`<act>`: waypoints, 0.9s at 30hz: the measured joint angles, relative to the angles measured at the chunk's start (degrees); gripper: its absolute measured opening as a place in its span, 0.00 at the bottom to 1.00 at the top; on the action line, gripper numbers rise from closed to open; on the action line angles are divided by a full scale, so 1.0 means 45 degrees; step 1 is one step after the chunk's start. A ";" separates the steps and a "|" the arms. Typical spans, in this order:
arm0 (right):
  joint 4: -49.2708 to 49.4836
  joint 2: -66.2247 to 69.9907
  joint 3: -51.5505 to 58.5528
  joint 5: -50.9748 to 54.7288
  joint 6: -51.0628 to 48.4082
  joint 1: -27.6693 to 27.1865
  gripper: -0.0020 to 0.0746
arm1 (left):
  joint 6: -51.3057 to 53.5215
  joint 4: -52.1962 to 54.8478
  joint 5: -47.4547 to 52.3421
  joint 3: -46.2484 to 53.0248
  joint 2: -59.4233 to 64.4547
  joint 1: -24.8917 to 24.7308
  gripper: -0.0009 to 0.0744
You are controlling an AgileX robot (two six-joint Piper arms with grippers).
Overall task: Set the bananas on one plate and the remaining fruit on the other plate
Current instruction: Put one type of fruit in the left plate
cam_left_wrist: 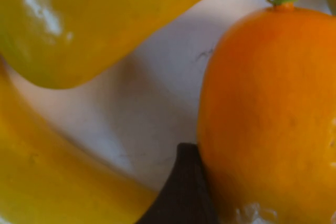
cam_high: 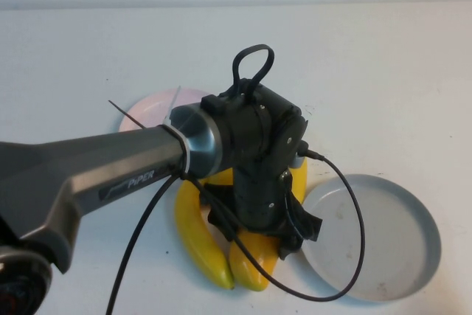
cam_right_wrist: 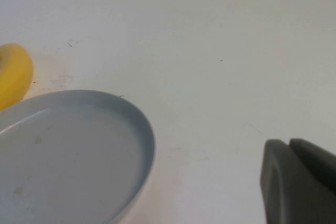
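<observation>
My left gripper sits low over the fruit pile, finger touching an orange fruit; I cannot tell its state. My right gripper is closed beside the grey plate.

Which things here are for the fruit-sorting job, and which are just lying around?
For the job: bananas, orange fruit, grey plate, pink plate, left gripper down among the fruit.
Just there: white table; right gripper, shut, parked beside the grey plate.
</observation>
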 joint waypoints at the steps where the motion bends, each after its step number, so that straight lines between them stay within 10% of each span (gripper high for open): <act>1: 0.0000 0.0000 0.0000 0.0000 0.0000 0.0000 0.00 | 0.0039 0.0000 0.0024 0.0000 0.0000 0.0000 0.75; 11: 0.0009 0.0000 0.0000 0.0000 0.0000 0.0000 0.00 | 0.1353 0.0070 -0.0085 -0.0532 -0.1156 0.0181 0.75; 27: 0.0031 0.0000 0.0000 0.0000 0.0000 0.0000 0.00 | 0.3414 0.1960 -0.1391 -0.3115 0.0538 0.5547 0.75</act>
